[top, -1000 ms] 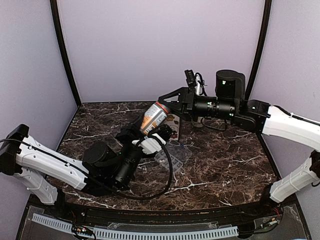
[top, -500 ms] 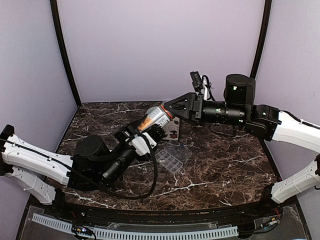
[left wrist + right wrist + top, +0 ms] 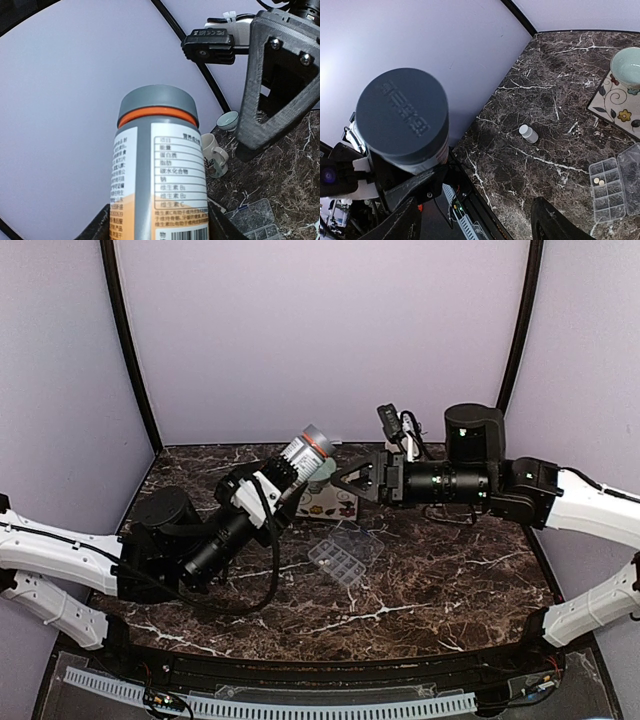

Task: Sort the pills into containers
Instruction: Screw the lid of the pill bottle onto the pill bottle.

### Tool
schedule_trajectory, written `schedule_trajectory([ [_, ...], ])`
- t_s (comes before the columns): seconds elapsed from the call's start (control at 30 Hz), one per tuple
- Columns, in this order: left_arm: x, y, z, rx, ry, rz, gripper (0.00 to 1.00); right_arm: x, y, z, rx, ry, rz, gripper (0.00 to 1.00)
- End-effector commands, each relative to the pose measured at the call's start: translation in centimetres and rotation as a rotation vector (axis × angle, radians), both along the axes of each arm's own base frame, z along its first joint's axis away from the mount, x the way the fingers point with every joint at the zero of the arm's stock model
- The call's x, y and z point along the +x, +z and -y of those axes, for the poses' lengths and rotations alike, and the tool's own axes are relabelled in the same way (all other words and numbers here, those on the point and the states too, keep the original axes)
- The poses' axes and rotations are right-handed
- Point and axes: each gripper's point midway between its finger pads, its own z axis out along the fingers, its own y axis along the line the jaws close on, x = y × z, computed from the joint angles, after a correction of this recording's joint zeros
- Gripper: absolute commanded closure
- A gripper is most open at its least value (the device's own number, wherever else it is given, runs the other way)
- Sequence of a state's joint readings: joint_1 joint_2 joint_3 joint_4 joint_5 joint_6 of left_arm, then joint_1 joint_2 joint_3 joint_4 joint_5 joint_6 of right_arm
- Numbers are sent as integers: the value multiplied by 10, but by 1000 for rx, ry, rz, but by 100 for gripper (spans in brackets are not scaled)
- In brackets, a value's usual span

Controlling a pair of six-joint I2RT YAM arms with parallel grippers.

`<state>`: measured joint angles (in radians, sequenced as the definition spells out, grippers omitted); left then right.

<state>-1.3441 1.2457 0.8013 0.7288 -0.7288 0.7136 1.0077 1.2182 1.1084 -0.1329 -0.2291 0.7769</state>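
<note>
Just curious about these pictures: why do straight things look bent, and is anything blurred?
Top view: the black posts bow, lens distortion. Left wrist view: the bottle label is sharp, a post behind curves. Right wrist view: the grey cap is crisp, the pill box small but clear.

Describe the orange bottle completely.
The orange bottle looks plastic, its grey cap on above an orange ring, with a white label bearing a printed chart and barcode. It is held off the table, tilted, cap uppermost. Only the left gripper touches it, fingers clamping its lower body.
</note>
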Motion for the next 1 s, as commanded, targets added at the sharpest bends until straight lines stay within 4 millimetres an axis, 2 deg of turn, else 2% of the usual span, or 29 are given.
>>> schedule_trajectory([
  [0.0,9,11,-19,-119,-82,-136,100,-4,13,10,-15,5,115,25],
  [0.17,9,13,-28,-184,-273,-312,100,-4,8,23,-73,-2,230,26],
  [0.5,-23,6,-8,-151,-650,-599,100,-13,13,34,-94,42,392,26],
  [0.73,-30,17,-3,-207,-845,-766,100,-22,31,38,-45,68,453,26],
  [0.97,-36,18,2,-233,-1014,-916,100,-33,35,35,-17,132,466,25],
])
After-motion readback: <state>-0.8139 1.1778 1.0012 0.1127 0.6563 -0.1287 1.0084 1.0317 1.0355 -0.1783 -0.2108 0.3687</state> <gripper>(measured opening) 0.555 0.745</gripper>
